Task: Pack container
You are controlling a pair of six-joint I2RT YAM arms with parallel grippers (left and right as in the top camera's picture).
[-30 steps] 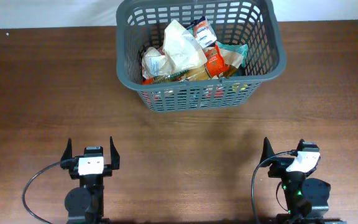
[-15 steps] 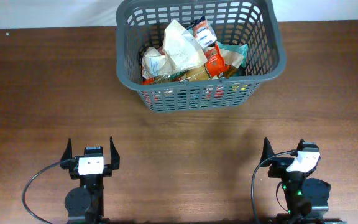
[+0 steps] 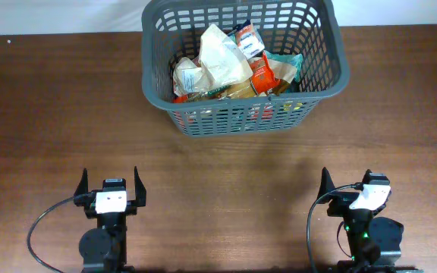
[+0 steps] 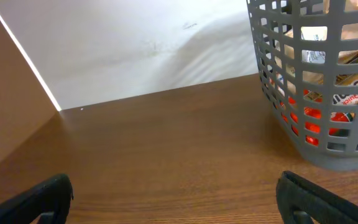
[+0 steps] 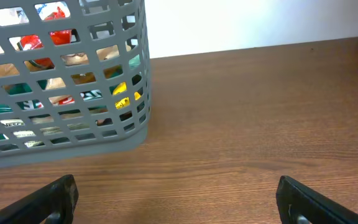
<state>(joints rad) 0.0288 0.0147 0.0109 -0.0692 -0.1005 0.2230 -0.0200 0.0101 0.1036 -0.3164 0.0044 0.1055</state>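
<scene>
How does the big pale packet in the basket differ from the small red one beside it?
The pale packet is cream-white and much larger, topping the pile's middle; the red packet is orange-red, smaller, at its right side. Both lie inside the grey basket.

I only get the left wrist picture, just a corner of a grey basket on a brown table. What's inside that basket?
Observer: From overhead, the basket holds a heap of food packets, with a big white packet on top.
Operator: Is the other arm holding anything?
Observer: No. The right gripper is open and empty, well short of the basket.
Operator: Anything lying out on the table?
Observer: The overhead view shows no packet on the table outside the basket.
</scene>
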